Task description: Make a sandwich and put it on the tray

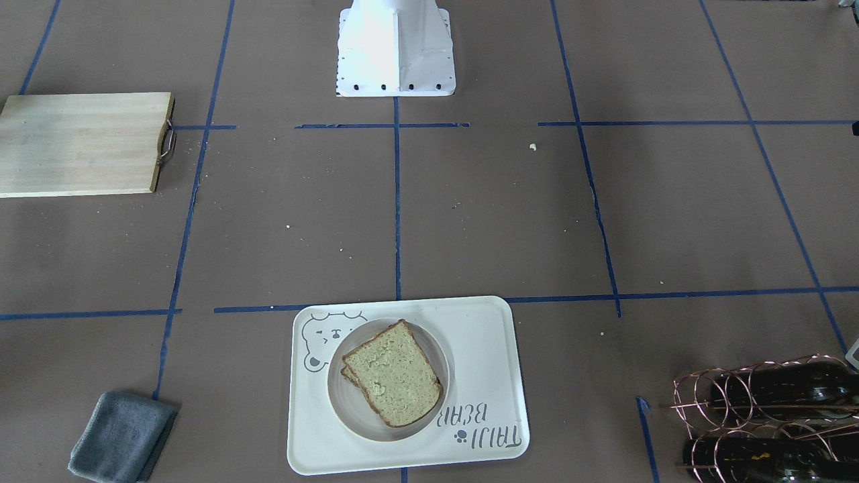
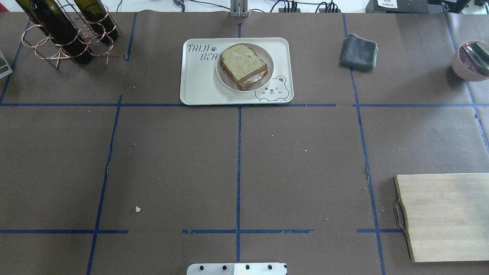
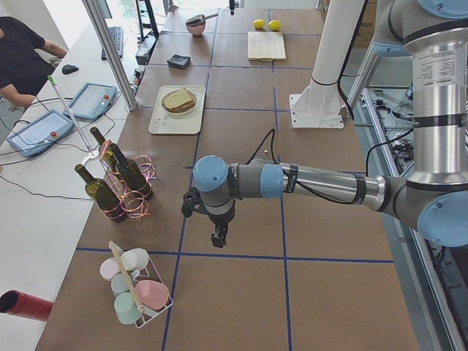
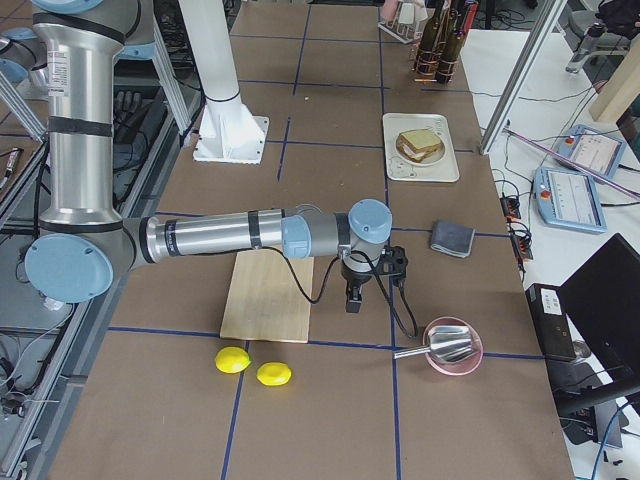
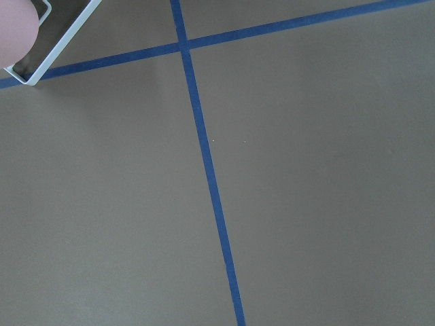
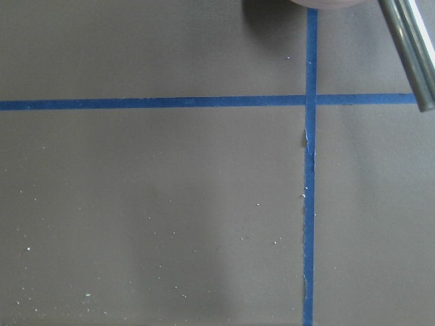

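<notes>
Sandwich point(image 2: 243, 65) assembled, sits on small white plate point(image 1: 354, 417) inside tray point(image 2: 198, 91); well apart from both grippers.
Left gripper point(image 3: 218, 235) hangs near wine rack point(image 3: 121, 186); right gripper point(image 4: 352, 300) just beside cutting board point(image 4: 268, 295).
Finger spacing of both: cannot tell, side views only.
Risk: top slice skewed over lower one; nudge to tray could slide it off.
Filling barely shows at one edge; egg not confirmable.
Wrist views: mostly brown paper point(image 5: 326, 170), blue tape point(image 5: 211, 183); cup and rack corner at left one's edge, bowl and scoop handle at right one's.
</notes>
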Controlling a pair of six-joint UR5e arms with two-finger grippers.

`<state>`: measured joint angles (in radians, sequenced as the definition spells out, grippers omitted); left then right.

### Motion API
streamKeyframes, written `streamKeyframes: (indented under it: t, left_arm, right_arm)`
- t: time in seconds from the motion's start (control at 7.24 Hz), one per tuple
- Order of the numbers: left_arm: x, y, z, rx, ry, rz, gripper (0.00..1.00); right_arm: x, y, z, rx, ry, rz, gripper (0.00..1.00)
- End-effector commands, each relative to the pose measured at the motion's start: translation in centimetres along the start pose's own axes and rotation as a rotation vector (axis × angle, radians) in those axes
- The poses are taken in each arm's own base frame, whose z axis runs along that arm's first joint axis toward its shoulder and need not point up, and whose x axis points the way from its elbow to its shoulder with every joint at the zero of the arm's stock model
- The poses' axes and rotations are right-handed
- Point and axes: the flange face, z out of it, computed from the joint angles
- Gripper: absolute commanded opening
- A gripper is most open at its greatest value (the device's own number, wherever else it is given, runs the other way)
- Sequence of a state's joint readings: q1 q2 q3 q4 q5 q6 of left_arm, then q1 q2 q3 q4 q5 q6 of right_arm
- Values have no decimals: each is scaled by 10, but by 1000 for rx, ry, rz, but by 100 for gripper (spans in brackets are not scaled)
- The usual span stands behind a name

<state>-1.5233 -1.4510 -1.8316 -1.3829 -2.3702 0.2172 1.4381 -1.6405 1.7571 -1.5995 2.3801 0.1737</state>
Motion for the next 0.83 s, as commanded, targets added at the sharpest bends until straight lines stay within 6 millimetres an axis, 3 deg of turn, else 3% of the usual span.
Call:
streamKeyframes:
  t: [0.0, 0.28, 0.69]
  left_arm:
    - [2, -4, -2, 4, -1, 5, 100]
    - [2, -10, -3, 5, -4, 7, 100]
    - [-3, -26, -2, 1, -8, 7, 100]
  right_arm:
    - [20, 11, -1, -3, 6, -44, 100]
    - [41, 19, 3, -12, 17, -57, 100]
    - [49, 20, 3, -9, 16, -55, 100]
